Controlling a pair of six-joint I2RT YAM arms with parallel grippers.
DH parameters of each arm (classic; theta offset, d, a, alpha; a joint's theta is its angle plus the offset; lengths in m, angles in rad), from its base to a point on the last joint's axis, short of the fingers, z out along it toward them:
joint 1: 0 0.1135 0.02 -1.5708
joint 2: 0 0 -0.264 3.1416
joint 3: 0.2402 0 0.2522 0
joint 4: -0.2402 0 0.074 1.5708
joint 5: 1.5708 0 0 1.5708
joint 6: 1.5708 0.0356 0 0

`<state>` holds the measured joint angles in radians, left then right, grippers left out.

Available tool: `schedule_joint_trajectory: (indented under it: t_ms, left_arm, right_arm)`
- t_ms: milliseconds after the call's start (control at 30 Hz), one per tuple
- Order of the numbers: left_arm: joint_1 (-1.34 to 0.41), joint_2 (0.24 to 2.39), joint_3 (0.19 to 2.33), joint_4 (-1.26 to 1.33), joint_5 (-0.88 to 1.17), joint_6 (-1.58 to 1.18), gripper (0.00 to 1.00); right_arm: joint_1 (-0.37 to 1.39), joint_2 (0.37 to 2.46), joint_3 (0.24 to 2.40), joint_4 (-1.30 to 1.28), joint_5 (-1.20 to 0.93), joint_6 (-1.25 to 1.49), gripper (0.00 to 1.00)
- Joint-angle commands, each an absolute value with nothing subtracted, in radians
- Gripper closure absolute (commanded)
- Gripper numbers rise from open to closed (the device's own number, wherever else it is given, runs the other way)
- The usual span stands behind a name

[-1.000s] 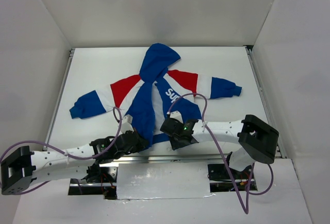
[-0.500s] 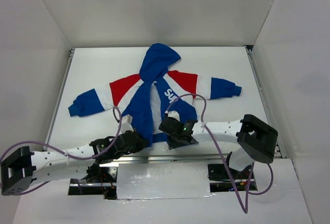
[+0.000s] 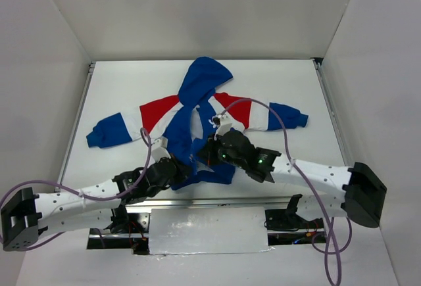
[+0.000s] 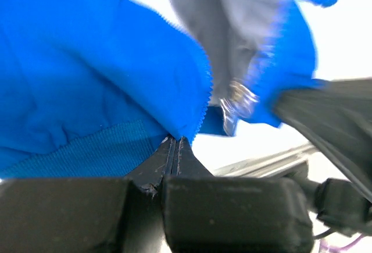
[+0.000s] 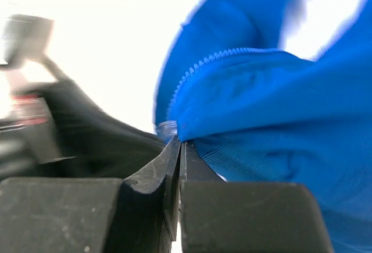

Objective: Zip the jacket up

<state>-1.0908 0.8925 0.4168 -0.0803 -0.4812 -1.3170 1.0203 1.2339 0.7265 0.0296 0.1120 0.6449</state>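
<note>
The blue jacket (image 3: 197,112) lies face up on the white table, hood at the far end, red and white bands across the sleeves. Its front is open and its lower hem is bunched up between my two grippers. My left gripper (image 3: 179,169) is shut on the left front panel's bottom corner beside the zipper teeth (image 4: 204,99). A metal zipper slider (image 4: 237,97) hangs on the other panel. My right gripper (image 3: 208,155) is shut on the right panel's hem (image 5: 261,148), just under its zipper teeth (image 5: 212,58), with a shiny part (image 5: 167,128) beside the jaws.
White walls close in the table (image 3: 289,82) on three sides, with a metal rail (image 3: 197,202) along the near edge. Purple cables (image 3: 263,108) loop over the jacket's right sleeve and beside the left arm. The right forearm (image 3: 316,174) lies across the near right.
The right arm has swung forward and left, carrying the right hem corner next to the left gripper. The jacket's lower part has bunched up. The left gripper moved slightly forward.
</note>
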Motion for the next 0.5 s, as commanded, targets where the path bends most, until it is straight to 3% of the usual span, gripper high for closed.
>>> schedule_joint_trajectory:
  t_ms: [0,133,200,467]
  left_arm:
    - [-1.086,0.852,0.515,-0.200,-0.592,-1.351,1.00]
    - [-1.086,0.799,0.514,-0.282,-0.653,-1.379,1.00]
    - [-1.083,0.782,0.506,-0.285,-0.670,-1.367,1.00]
    - [-1.083,0.756,0.558,-0.363,-0.722,-1.325,1.00]
  right_arm:
    - [1.025,1.149,0.726,0.247,0.052,0.454,1.00]
    - [1.028,1.273,0.665,0.216,0.191,0.537,1.00]
    - [1.029,1.258,0.556,0.349,0.236,0.563,1.00]
    - [1.029,1.125,0.447,0.541,0.318,0.482,1.00]
